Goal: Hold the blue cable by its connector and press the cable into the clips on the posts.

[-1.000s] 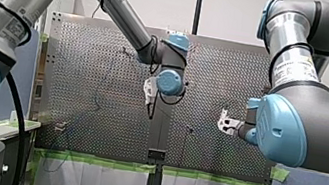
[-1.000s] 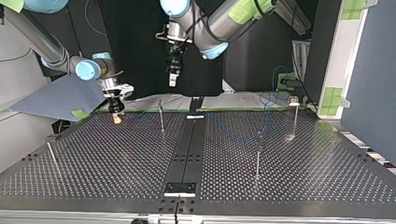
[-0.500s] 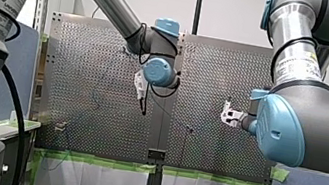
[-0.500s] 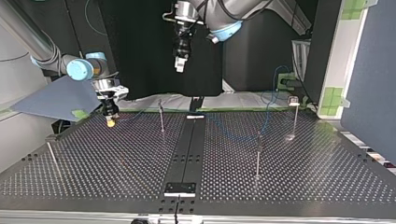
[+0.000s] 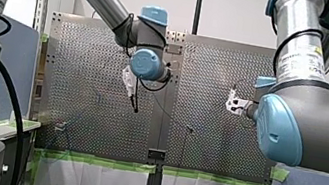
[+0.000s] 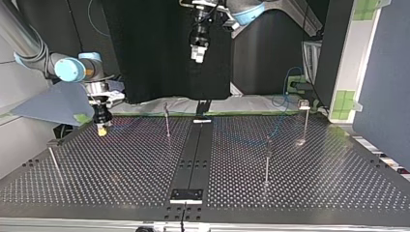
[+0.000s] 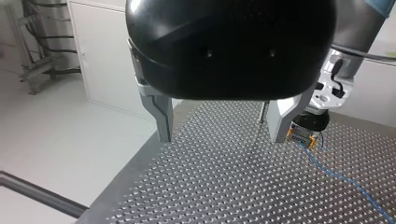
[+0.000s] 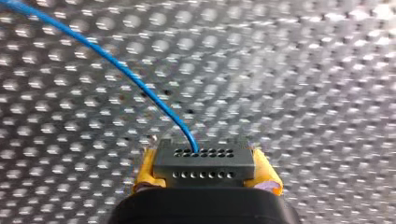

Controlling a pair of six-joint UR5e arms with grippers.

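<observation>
right claw (image 8: pixel 205 173) is clenched on the connector (image 8: pixel 204 161) at the top view's left, left claw (image 7: pixel 223 125) hangs released, and the cable (image 8: pixel 126 74) seems clipped to two posts already.

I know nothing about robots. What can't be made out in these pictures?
Thin metal posts: their clips are too small in the top view to show any shape.
Thin blue cable: its far end is cut off by the right wrist view's edge.
Dark grey connector: its lower part is hidden by my right gripper in that view.
</observation>
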